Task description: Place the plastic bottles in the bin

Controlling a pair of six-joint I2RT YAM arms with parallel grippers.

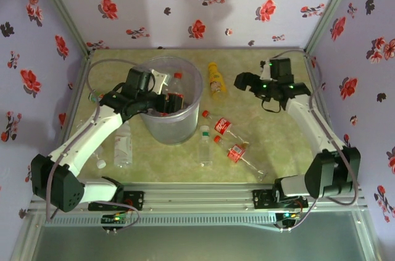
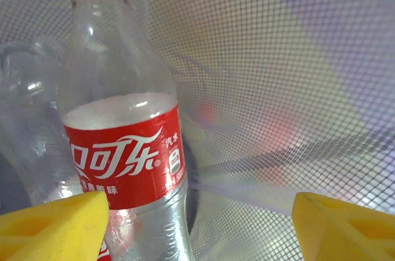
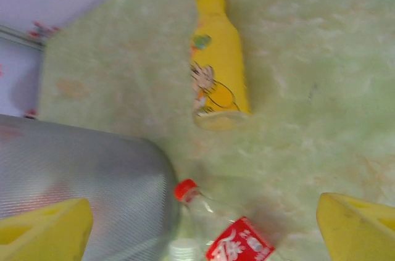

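A table [image 1: 166, 162] with a pale green marbled top. Behind it a back wall [image 1: 203, 2], and beside it a left wall [image 1: 24, 57] and right wall [image 1: 370, 57], all papered lilac with red and dark flowers. Metal posts [image 1: 62, 8] rise from its far corners. An aluminium rail [image 1: 197, 196] runs along its near edge.

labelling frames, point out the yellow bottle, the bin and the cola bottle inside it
yellow bottle [image 3: 219, 57]: right wrist view, mid body
bin [image 1: 176, 128]: top external view, front wall
cola bottle [image 2: 123, 159]: left wrist view, red label
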